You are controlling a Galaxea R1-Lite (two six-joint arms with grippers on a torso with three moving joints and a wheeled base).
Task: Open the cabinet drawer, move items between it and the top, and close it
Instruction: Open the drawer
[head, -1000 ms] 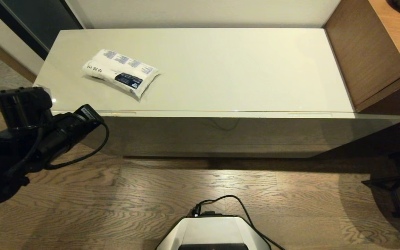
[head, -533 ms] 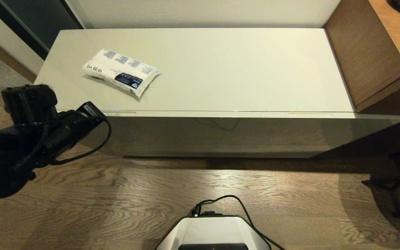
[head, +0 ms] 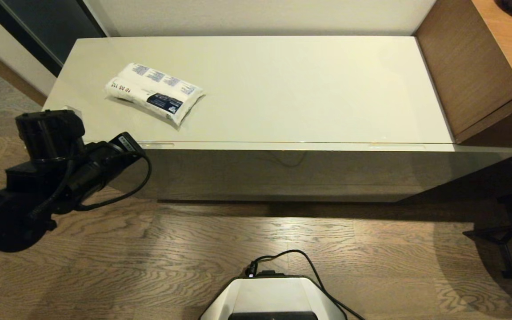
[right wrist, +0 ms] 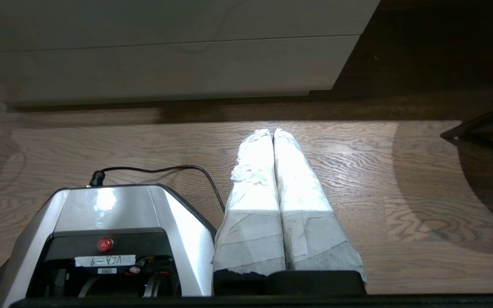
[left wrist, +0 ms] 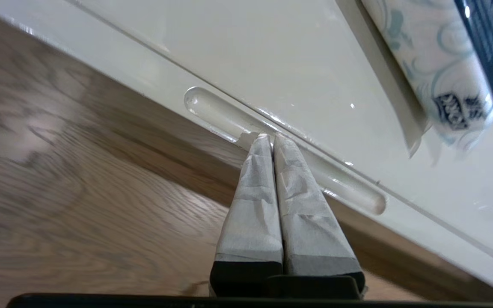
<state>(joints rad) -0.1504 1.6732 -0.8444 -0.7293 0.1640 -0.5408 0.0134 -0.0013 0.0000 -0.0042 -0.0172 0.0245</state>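
A: Where's my left gripper (left wrist: 268, 139)?

B: Fingers pressed together, tips at the drawer's handle groove (left wrist: 285, 149) near the top's (head: 282, 89) front-left corner; the groove runs along that edge. Right gripper (right wrist: 273, 132) closed, parked low.

A: And the white pack (head: 154, 92)?

B: Beyond, 1 item, left end.

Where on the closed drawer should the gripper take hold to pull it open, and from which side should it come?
Probably at the long recessed slot along the top edge of the drawer front. It is one of two grip features visible on that smooth face. The left gripper, fingers shut, already has its tips at the slot. It should come from the front, hook the tips inside, then pull toward the robot.
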